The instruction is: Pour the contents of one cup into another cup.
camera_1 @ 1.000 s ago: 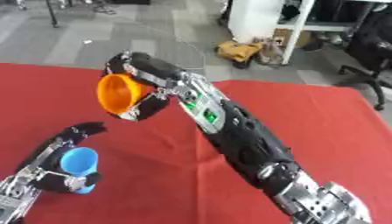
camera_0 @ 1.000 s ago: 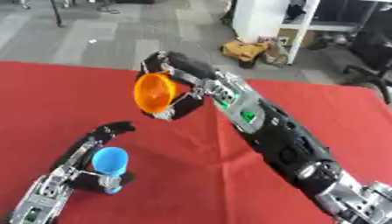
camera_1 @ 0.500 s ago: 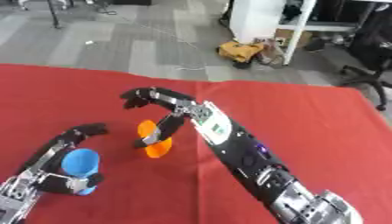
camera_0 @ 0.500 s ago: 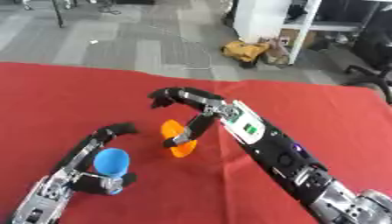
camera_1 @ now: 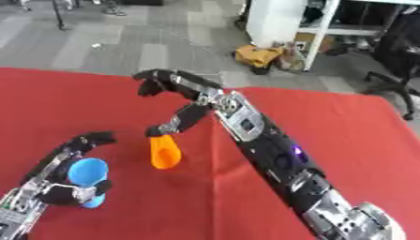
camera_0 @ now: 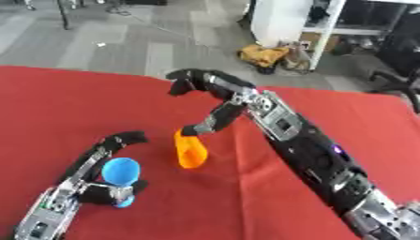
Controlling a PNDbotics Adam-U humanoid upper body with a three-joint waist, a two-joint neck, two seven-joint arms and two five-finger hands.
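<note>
Near left, the left hand [camera_0: 90, 187] curls round the small blue plastic cup [camera_0: 120, 172]. Farther right, the orange plastic cup [camera_0: 190, 151] rests on the red cloth [camera_0: 49, 108], the right hand [camera_0: 215, 101] spread above it, thumb at its base. Both cups look light, stiff, slippery; hold mid-wall.

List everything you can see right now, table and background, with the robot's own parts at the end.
Orange cup: one, orange, mid-table on the cloth, just below the right hand's thumb.
Blue cup: one, blue, lower left, upright in the left hand.
Tablecloth: one, red, covering the table.
Yellow bag: one, yellow-brown, on the grey floor beyond the table.
White cabinet: one, white, behind the bag.
Office chair: one, black, far right.
Left hand: one, black and silver, lower left, curled round the blue cup.
Right hand: one, black and silver, centre, fingers spread above the orange cup.
</note>
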